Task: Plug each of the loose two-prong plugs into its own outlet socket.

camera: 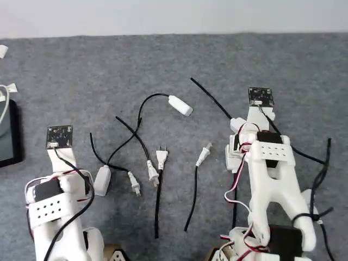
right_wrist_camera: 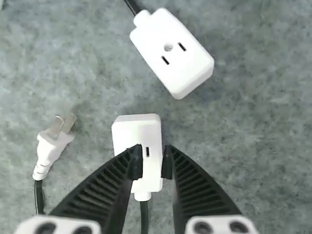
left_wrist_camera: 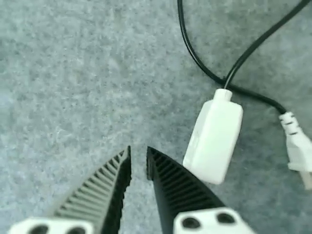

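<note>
Four plugs (camera: 161, 157); four outlet sockets (camera: 180, 105)

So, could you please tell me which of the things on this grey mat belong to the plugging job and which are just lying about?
Job: white two-prong plugs on black cords; white plastic block-shaped outlet sockets.
Lying about: black flat screen device, far left; small white scraps near it.

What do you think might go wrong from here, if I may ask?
1. The right end effector is poised over an outlet socket with its jaws set narrower than the socket body, so closing might skid off its top instead of gripping it.
2. The black cords cross one another, so lifting one two-prong plug could drag its neighbours out of place.
</note>
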### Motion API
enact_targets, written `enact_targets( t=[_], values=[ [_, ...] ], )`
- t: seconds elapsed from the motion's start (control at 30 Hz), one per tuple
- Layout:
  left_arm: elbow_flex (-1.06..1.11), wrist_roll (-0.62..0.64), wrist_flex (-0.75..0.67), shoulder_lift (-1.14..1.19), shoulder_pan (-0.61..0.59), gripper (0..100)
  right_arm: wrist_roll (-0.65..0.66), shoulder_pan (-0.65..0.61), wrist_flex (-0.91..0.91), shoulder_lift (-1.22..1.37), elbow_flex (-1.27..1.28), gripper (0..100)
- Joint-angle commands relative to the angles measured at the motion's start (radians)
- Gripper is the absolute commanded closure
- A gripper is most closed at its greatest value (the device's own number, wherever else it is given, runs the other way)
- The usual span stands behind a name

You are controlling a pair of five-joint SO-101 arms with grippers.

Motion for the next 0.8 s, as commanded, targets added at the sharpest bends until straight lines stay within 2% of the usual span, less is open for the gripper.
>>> enact_targets(
  t=[0.0, 0.27, 0.43, 0.63, 0.77],
  values=[
    [-0.007, -0.021, -0.04, -0.015, -0.011, 95, 0.035, 0.007, -0.021, -0.005, -0.012, 91.9],
    [0.002, -0.021, -0.063, -0.015, -0.011, 95, 0.077, -0.012, -0.022, 0.054, -0.023, 91.0],
    [0.01, -0.023, -0.078, -0.014, -0.015, 91, 0.12, -0.058, 0.025, 0.143, -0.08, 82.0],
    [0.022, -0.02, -0.078, -0.014, -0.012, 82, 0.126, -0.053, 0.018, 0.179, -0.104, 88.0],
    [0.03, -0.02, -0.101, -0.014, -0.014, 82, 0.129, -0.085, 0.03, 0.18, -0.1, 85.3]
  ],
)
